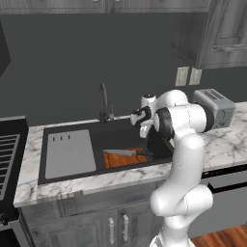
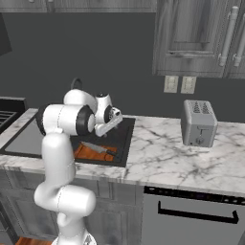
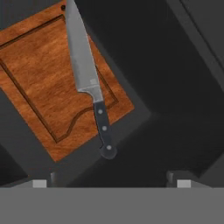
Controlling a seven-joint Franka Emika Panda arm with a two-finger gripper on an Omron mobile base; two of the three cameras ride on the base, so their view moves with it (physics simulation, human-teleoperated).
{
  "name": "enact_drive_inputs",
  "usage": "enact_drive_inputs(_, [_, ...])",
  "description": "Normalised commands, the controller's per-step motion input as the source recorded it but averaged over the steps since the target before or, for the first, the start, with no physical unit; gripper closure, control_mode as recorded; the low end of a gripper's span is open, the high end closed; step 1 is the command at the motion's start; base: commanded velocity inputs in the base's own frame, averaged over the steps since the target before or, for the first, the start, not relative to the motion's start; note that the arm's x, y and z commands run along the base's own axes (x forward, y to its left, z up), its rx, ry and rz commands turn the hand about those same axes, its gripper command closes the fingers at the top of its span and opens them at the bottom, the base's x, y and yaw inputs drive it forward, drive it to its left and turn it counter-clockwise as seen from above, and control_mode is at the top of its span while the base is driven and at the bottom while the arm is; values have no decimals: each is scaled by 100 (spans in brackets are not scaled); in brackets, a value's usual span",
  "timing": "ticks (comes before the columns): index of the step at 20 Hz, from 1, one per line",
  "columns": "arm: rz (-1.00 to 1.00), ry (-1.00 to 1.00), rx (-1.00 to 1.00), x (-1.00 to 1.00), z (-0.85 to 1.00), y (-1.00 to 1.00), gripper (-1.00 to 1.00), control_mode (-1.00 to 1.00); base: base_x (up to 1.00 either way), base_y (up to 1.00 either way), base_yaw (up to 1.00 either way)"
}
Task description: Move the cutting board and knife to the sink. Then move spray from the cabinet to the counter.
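Observation:
The orange-brown cutting board [image 3: 43, 87] lies flat on the floor of the dark sink [image 1: 116, 137], at its right end. The knife [image 3: 85, 70] rests across the board, its grey blade on the wood and its black handle overhanging the board's edge. My gripper [image 3: 111, 183] hovers above them, open, with nothing between its fingertips [image 3: 39, 183]. In the base views the hand [image 1: 144, 131] hangs over the sink's right side, just above the board [image 1: 123, 159] and knife [image 1: 120, 152]. The spray is out of view. A grey wall cabinet [image 2: 201, 38] hangs at upper right, above the marble counter [image 2: 162, 153].
A light grey panel [image 1: 70, 153] fills the sink's left half, with the gooseneck faucet [image 1: 102, 103] behind it. A silver toaster [image 2: 198, 123] stands on the counter to the right. The black stove [image 1: 7, 154] borders the counter's left end. Two wall outlets [image 2: 179, 84] sit above the toaster.

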Motion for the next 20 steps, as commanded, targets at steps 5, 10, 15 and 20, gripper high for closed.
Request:
enact_drive_inputs(5, [-11, -22, 8, -65, 50, 0, -100, -100, 0, 0, 0])
enact_drive_inputs(10, [-15, -19, 7, -72, 34, 0, -100, -100, 0, 0, 0])
enact_drive_inputs(15, [-9, -8, 1, -62, 69, 0, -100, -100, 0, 0, 0])
enact_drive_inputs(20, [-7, 4, 0, -21, 84, 0, -100, -100, 0, 0, 0])
